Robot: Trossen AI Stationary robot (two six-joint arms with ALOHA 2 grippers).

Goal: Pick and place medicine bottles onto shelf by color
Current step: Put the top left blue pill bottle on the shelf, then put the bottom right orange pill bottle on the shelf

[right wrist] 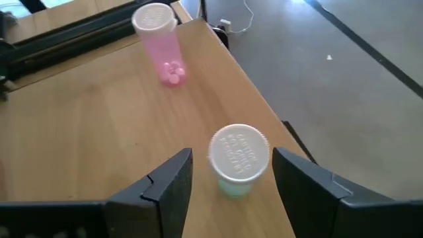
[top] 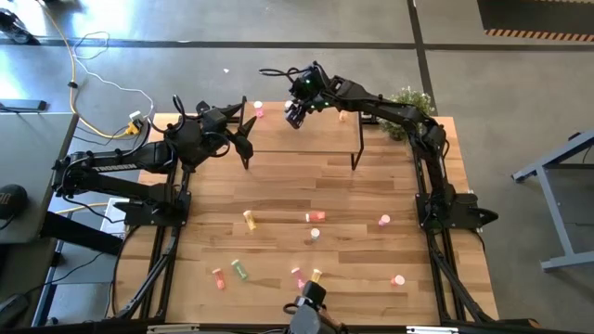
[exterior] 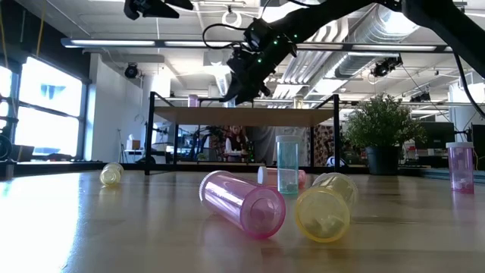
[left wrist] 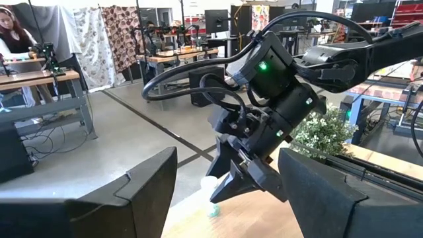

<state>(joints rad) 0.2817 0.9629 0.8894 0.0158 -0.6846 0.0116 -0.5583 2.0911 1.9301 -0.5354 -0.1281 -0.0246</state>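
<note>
The shelf [top: 306, 139] stands at the table's far side. My right gripper [top: 295, 117] hangs over its far edge near the middle, slanting down, fingers open. Between the fingers [right wrist: 232, 162] a pale green bottle with a white cap [right wrist: 239, 152] stands upright on the shelf near its edge, with a gap showing on each side of the cap. A pink bottle [right wrist: 158, 41] stands upright on the shelf farther along. My left gripper [top: 245, 130] waits open just left of the shelf, level, facing the right gripper [left wrist: 246, 173].
Several bottles are scattered over the table's near half: a pink one [exterior: 242, 202] and a yellow one [exterior: 326, 209] lying down, a green one [exterior: 287, 163] upright, and others [top: 249, 219] [top: 384, 220]. A potted plant [top: 408, 102] stands at the far right corner.
</note>
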